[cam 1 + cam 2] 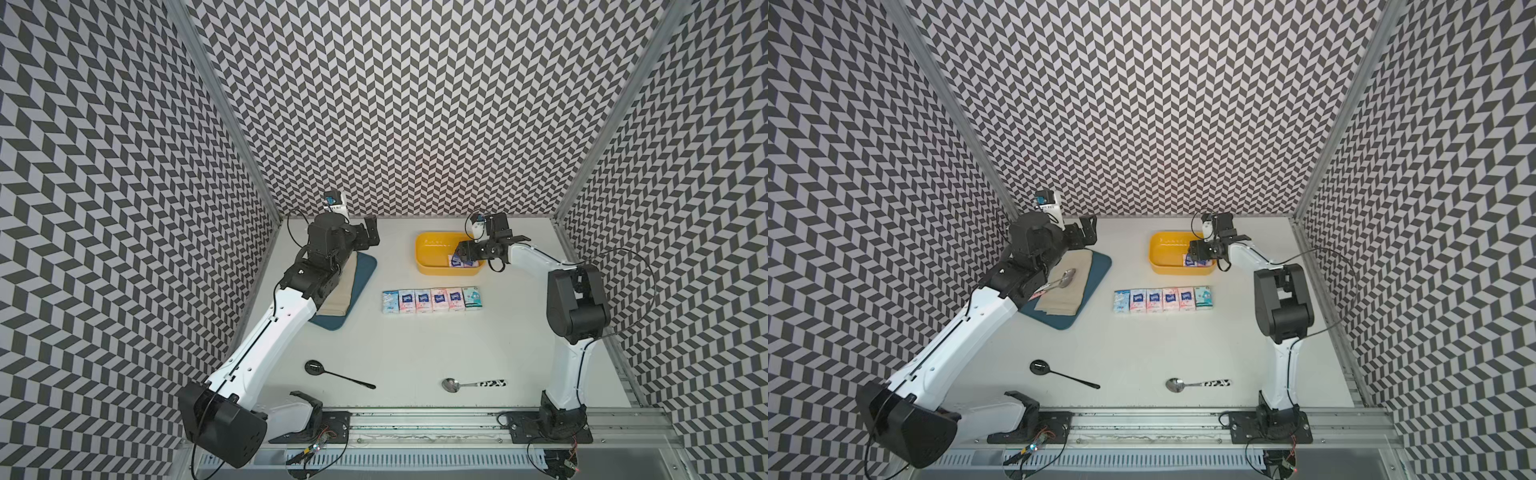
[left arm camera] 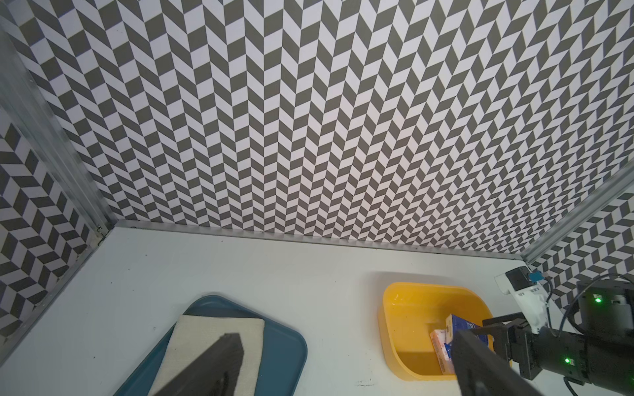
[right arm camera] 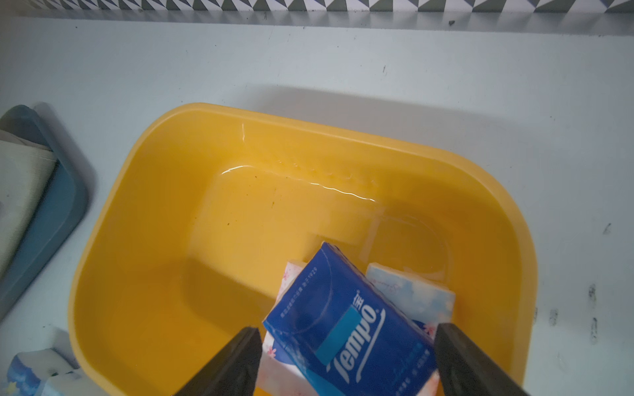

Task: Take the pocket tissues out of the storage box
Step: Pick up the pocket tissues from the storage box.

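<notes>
The yellow storage box point(image 1: 424, 266) point(image 1: 1156, 266) stands at the back of the table. In the right wrist view, a dark blue pocket tissue pack point(image 3: 336, 308) lies tilted in the storage box point(image 3: 137, 205) on a pink-white pack point(image 3: 288, 274) and beside a pale blue one point(image 3: 411, 291). My right gripper point(image 3: 346, 332) point(image 1: 459, 257) is open inside the box, one finger on each side of the dark blue pack. Several more packs point(image 1: 432, 300) point(image 1: 1163, 299) lie in a row on the table in front of the box. My left gripper point(image 2: 346, 337) point(image 1: 370, 232) hangs open and empty near the back wall.
A dark-blue tray point(image 1: 361, 270) point(image 1: 1098, 270) with a beige cloth lies left of the box, partly under my left arm; a metal spoon point(image 1: 1065, 277) rests on the cloth. A black spoon point(image 1: 332, 372) and a patterned-handle spoon point(image 1: 469, 384) lie near the front.
</notes>
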You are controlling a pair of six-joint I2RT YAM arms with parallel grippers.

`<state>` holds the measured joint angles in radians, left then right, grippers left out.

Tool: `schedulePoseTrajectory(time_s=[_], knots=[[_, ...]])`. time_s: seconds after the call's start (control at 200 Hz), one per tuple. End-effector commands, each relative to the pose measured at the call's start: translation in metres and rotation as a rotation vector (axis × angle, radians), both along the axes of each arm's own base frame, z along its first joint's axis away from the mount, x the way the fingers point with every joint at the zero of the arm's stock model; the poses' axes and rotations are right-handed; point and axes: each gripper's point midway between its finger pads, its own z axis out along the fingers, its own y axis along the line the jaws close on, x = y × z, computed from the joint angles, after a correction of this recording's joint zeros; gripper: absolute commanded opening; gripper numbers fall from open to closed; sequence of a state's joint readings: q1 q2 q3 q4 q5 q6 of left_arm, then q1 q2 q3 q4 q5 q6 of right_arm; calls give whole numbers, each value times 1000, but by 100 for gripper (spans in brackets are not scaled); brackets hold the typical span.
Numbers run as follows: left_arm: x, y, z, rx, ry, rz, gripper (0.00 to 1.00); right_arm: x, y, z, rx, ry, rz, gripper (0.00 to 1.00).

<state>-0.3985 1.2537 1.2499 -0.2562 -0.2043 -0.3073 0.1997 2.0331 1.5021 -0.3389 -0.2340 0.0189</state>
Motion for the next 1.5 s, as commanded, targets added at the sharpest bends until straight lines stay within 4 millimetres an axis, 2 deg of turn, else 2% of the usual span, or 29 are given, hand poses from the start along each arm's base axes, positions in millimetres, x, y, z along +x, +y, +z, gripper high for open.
schedulePoseTrajectory(time_s=[0.0, 0.456, 0.781, 0.991, 1.492], knots=[[2, 0, 11, -5, -27, -5, 99, -1, 4, -6, 17, 19, 3, 81], [4, -3, 10, -17, -23, -14, 99, -17, 11, 9, 24, 21, 18, 78], [5, -7, 11, -24, -21, -24, 99, -13, 11, 26, -28, -30, 34, 80], [6, -7, 8, -24, -16, -24, 99, -12, 18, 14, -175, -32, 63, 82], [4, -6, 10, -12, -25, -20, 99, -1, -3, -20, -370, 10, -11, 83]])
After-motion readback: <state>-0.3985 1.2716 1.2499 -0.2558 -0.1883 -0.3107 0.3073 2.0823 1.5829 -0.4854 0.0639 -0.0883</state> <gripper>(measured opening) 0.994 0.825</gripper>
